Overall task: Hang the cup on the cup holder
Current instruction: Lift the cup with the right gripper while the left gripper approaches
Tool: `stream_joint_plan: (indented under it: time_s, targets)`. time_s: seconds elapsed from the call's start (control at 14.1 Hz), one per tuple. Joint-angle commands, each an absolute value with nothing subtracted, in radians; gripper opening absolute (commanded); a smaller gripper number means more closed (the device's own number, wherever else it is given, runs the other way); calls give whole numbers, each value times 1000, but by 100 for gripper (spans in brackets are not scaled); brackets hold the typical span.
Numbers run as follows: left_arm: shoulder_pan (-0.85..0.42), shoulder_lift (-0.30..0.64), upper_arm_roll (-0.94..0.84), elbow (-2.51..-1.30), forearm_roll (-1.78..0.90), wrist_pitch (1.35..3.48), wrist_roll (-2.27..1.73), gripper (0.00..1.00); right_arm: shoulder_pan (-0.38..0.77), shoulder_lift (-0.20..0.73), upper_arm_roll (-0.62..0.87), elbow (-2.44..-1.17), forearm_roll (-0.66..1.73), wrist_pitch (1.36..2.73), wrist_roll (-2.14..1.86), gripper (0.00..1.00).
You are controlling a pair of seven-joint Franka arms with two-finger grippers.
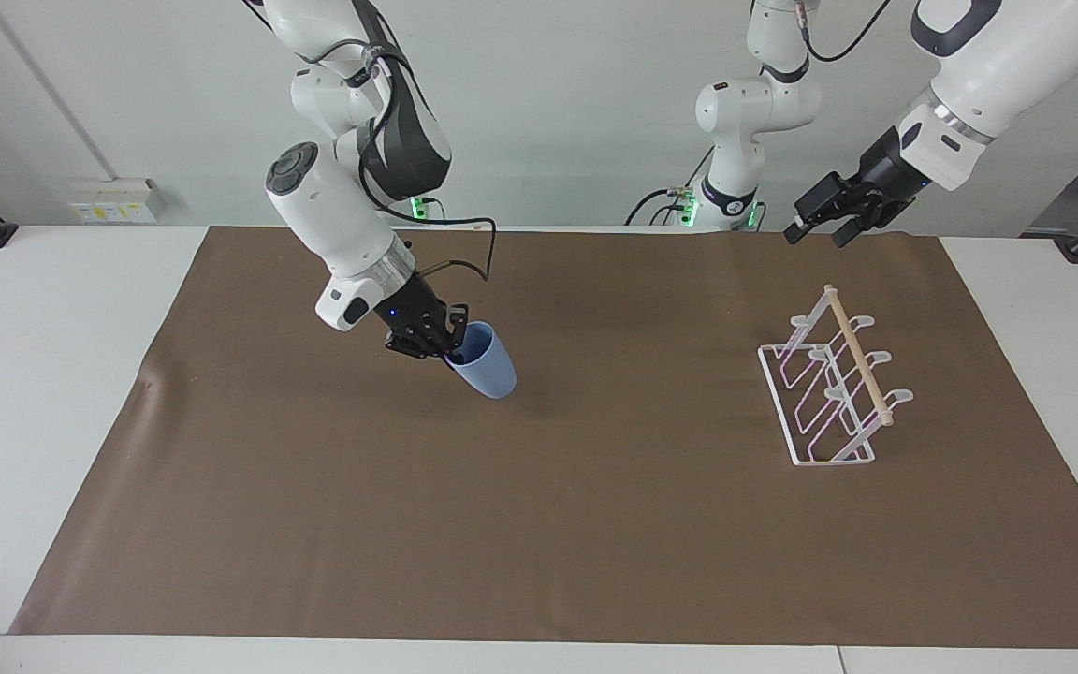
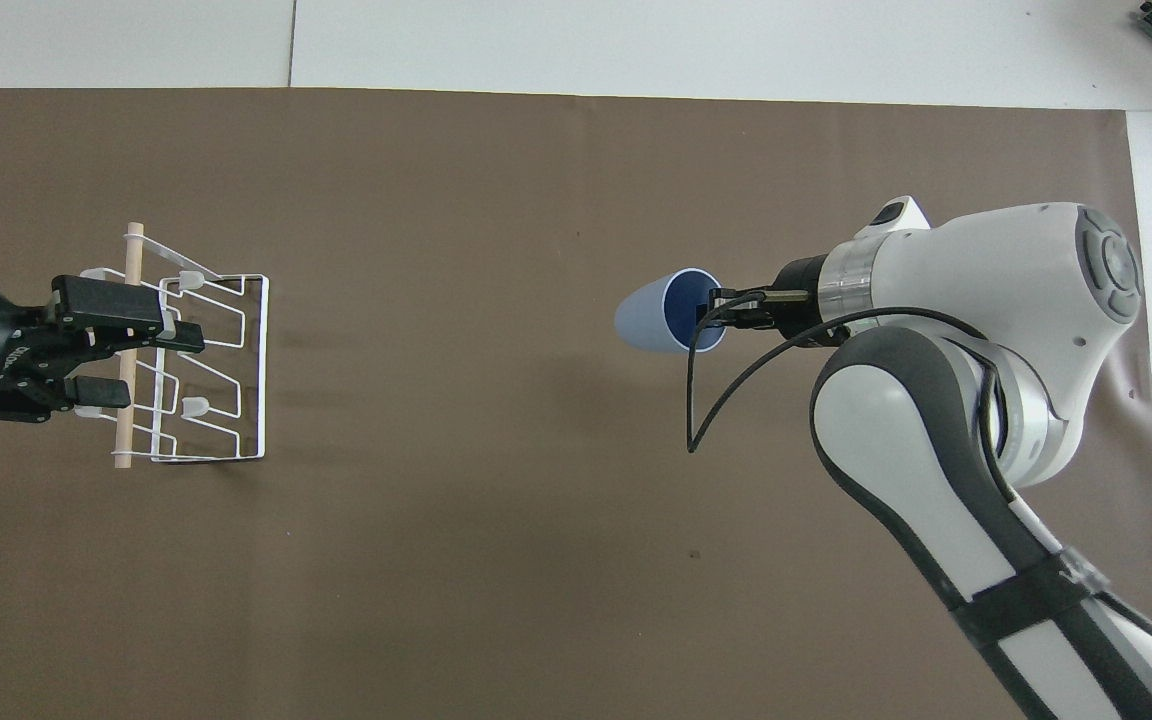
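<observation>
**Tilted cup held over the mat, well apart from the rack**

The upper links of both arms run out of the facing view at the top, and in the overhead view the left arm is cut off at the edge, so only its black wrist and gripper show. One finger of the right gripper (image 1: 450, 353) goes inside the cup (image 1: 486, 372), where the wall hides its tip. From above, the left gripper (image 2: 141, 362) covers part of the cup holder (image 1: 829, 391); the facing view shows it raised in the air above the table edge by the arm bases, clear of the rack.

A brown mat (image 1: 539, 524) covers most of a white table (image 1: 43, 393). A pale wall stands at the robots' end, with a socket strip (image 1: 113, 199) low on it.

The right gripper is clamped on the cup's rim, one finger inside and one outside. The cup hangs over the mat, toward the right arm's end from the cup holder and well apart from it. Its long axis is tilted steeply: the open mouth faces the gripper, and the narrow base points down and toward the cup holder. It appears to be off the mat, though the gap beneath it is hard to judge.

The cup holder stands on the mat near the left arm's end, its wooden dowel (image 1: 859, 357) running away from the robots. The left gripper's fingers stand apart, holding nothing.
</observation>
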State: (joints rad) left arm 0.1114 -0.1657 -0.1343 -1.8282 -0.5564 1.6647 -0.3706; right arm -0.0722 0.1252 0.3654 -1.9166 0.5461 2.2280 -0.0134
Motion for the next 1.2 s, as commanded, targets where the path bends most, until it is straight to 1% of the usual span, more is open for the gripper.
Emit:
stream_joint_plan:
  time_s: [0.0, 0.21, 0.42, 0.5, 0.71, 0.99, 1.13]
  targets:
    - [118, -259, -138, -1975, -705, 1790, -522, 100, -87, 101, 406, -1911, 670, 2209, -11, 0]
    - [100, -262, -146, -1988, -816, 1882, -739, 100, -87, 87, 434, -1910, 759, 2212, -8, 0]
    - [98, -262, -153, -2002, -867, 1927, -976, 100, -87, 81, 458, -1904, 947, 2212, -5, 0]
    - [85, -262, -153, -2020, -902, 1943, -1036, 100, -86, 80, 469, -1902, 975, 2214, -5, 0]
    - [42, -229, -153, -2040, -977, 1967, -1150, 100, -86, 77, 512, -1887, 989, 2221, 23, 0]
    - [20, -219, -153, -2065, -997, 1938, -1229, 100, -86, 78, 563, -1847, 1040, 2235, 74, 0]
    - [-7, -222, -153, -2066, -996, 1922, -1296, 100, -86, 72, 586, -1847, 1075, 2272, 75, 0]
